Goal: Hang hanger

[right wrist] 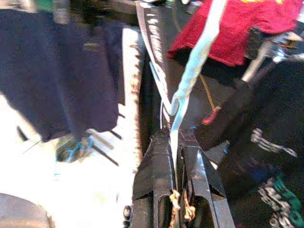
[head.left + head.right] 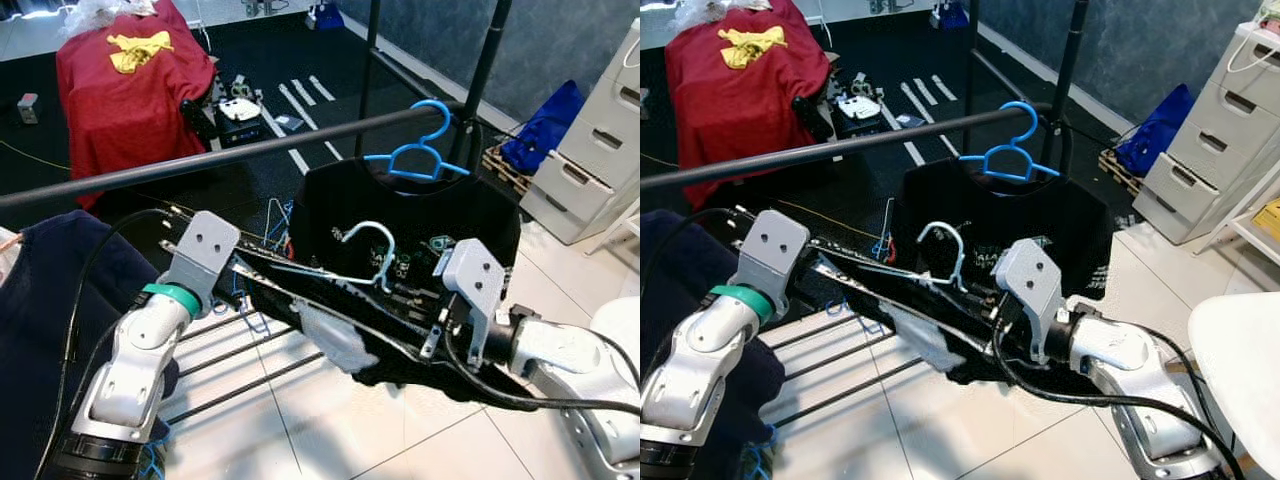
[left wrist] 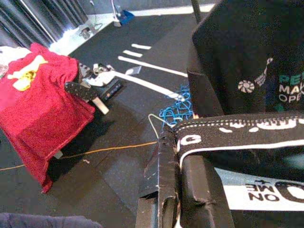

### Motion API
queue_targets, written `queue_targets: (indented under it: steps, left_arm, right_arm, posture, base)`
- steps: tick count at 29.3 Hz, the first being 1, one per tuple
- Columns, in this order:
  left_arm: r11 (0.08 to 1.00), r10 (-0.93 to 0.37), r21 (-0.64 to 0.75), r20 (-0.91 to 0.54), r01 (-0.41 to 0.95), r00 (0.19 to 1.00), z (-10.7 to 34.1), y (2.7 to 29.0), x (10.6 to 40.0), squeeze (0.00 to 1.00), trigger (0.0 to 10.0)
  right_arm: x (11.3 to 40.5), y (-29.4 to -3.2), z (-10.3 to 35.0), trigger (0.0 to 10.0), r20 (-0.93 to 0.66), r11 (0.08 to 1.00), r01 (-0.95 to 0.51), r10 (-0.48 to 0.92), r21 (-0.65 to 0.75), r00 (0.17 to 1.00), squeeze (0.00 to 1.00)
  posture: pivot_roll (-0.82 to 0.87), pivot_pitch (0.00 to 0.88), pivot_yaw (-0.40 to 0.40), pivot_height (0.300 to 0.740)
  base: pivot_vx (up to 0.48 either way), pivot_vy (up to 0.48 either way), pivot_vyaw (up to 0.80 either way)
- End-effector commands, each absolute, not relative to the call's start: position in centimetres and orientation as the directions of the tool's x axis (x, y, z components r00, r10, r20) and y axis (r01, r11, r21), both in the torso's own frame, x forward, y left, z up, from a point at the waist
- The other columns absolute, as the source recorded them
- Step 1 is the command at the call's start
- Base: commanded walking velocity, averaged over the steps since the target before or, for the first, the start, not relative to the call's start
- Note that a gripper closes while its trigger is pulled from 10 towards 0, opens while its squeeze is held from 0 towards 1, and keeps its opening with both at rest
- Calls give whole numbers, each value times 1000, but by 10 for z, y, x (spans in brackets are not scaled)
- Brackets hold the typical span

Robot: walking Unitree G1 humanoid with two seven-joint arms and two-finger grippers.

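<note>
A pale wire hanger (image 2: 368,240) carries a black garment (image 2: 400,350) and is held between my two grippers, below and in front of the black rail (image 2: 250,150). Its hook points up, apart from the rail. My left gripper (image 3: 178,147) is shut on the garment's neckband with white lettering (image 3: 228,128). In the right wrist view, my right gripper (image 1: 175,140) is shut on the hanger's pale arm (image 1: 194,61). A blue hanger (image 2: 420,150) with a black T-shirt (image 2: 470,215) hangs on the rail at the right.
A dark navy garment (image 2: 40,300) hangs at the left. A red-draped table (image 2: 130,80) stands at the back. White drawers (image 2: 600,140) and a blue bag (image 2: 545,125) are at the right. Low rack bars (image 2: 240,360) cross the tiled floor.
</note>
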State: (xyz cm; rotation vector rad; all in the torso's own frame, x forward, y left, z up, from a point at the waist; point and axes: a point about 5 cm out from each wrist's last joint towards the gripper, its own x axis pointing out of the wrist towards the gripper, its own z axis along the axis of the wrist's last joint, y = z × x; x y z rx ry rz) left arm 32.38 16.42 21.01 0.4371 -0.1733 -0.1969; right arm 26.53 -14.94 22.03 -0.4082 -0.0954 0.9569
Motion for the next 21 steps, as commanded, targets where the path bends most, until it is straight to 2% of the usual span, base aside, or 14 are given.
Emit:
queue_targets:
  steps: [1,13,21]
  left_arm:
    - [884,-207,444,90,147,974,202,164,325,0,0]
    - [811,-269,525,-55,257,962,177,152,321,0,0]
    - [784,-238,564,-113,259,965,170,164,321,0,0]
  right_arm:
    - [259,-145,220,10000,-114,468,-801,834,-373,540,0]
    - [261,-138,249,10000,27,506,-761,839,-406,544,0]
    - [267,-145,260,10000,78,553,-715,810,-428,581,0]
  posture:
    - [-191,158,95,740]
    - [-189,160,99,740]
    - [-183,160,98,740]
  base:
    - [0,0,0]
    - [0,0,0]
    - [0,0,0]
